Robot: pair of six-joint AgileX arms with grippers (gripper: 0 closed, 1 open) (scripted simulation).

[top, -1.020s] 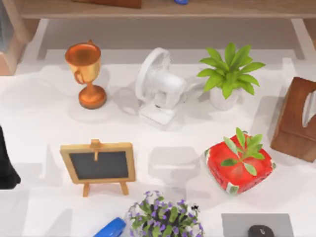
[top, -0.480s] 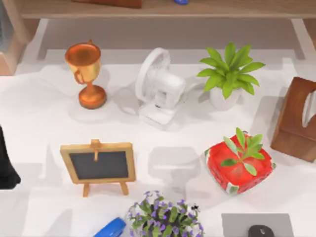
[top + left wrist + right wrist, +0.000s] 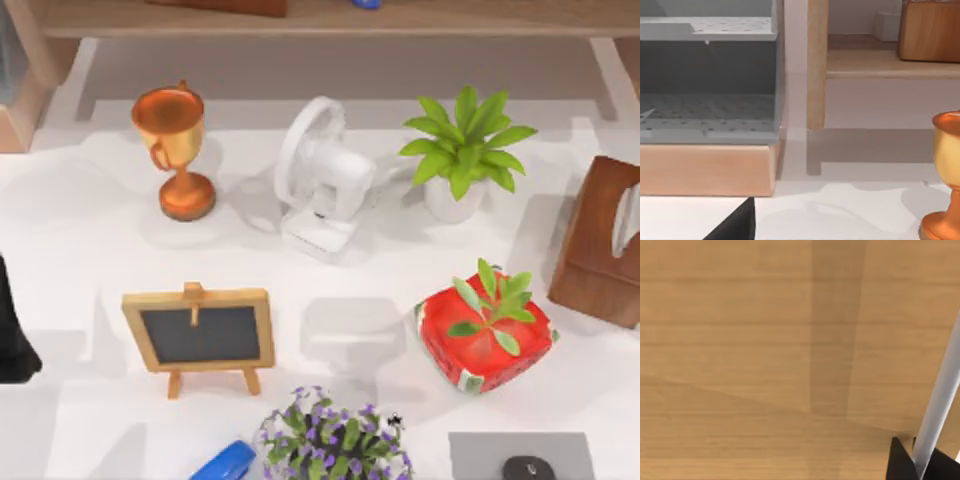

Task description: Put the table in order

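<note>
Across white worktop [image 3: 90,250], noted trophy [image 3: 175,150], fan [image 3: 320,180], easel chalkboard [image 3: 200,335] and potted plants standing scattered, unsorted; left arm [image 3: 12,330] parked at left edge, fingers' state undeterminable.

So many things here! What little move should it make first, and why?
Probably ease the left arm, at the table's left edge, toward the copper trophy: it stands upright, apart from the fan, and the left wrist view faces it. The right arm's camera faces bare wood.
</note>
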